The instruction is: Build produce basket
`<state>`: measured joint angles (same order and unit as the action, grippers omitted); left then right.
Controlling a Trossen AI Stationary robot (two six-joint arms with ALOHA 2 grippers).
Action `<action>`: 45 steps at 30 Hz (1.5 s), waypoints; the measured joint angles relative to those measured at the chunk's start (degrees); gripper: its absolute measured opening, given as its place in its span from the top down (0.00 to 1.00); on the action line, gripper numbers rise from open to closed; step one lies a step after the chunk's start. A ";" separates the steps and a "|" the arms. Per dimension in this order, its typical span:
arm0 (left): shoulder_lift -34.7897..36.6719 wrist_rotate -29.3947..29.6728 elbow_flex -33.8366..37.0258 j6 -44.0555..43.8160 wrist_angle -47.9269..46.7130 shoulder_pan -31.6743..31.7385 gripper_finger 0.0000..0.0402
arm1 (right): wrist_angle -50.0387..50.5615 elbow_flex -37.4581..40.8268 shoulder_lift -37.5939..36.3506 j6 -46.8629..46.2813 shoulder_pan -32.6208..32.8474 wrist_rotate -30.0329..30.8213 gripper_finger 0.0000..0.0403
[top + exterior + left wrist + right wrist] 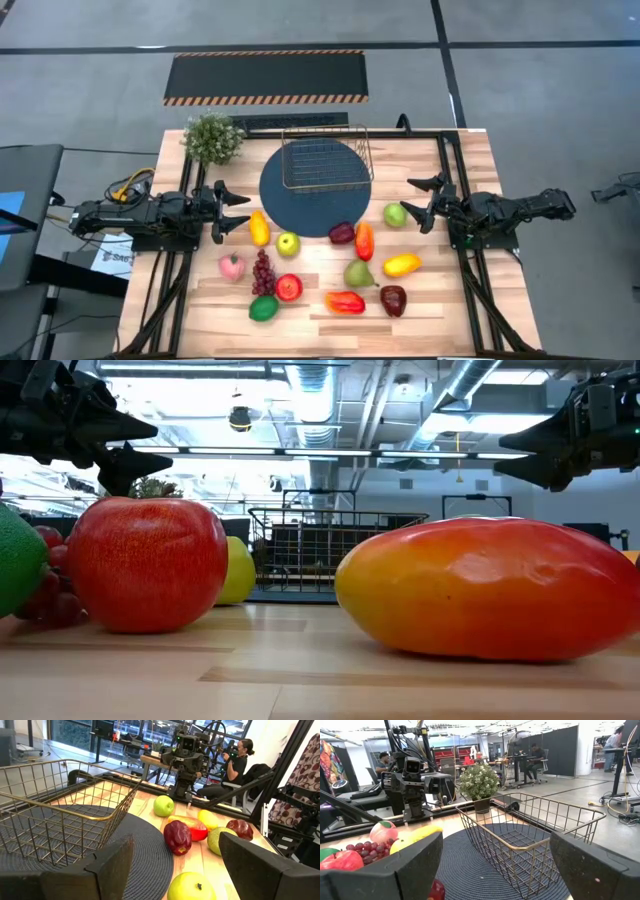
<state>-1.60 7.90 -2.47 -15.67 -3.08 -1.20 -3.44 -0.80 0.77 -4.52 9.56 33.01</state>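
Thirteen loose fruits (345, 272) surround mat (290, 205), basket (325, 158), potted plant (213, 137)

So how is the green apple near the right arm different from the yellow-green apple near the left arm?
The green apple lies beside the dark blue mat, at its right edge; the yellow-green apple lies below the mat. The green apple looks greener, the yellow-green apple yellower. Both are round, similar in size, and outside the basket.
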 joint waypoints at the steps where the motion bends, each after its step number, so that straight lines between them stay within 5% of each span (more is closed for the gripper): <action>1: -0.01 -0.01 0.00 -0.01 0.01 0.00 0.30 | 0.00 0.00 0.00 0.00 0.00 0.02 0.04; 29: -0.01 4.92 0.01 -1.49 0.69 -0.01 0.30 | -0.43 0.03 -0.01 -0.23 0.01 0.01 0.04; 37: -0.01 4.86 0.06 5.99 1.28 -0.01 0.30 | -2.21 0.20 -0.04 -6.48 0.00 0.02 0.04; 45: -0.03 -4.72 0.10 -9.21 12.06 -0.08 0.30 | -3.30 0.20 -0.04 -9.88 -0.72 1.20 0.04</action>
<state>-1.63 3.18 -2.37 -24.88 8.98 -1.28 -6.74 -0.60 0.73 -14.40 8.84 34.22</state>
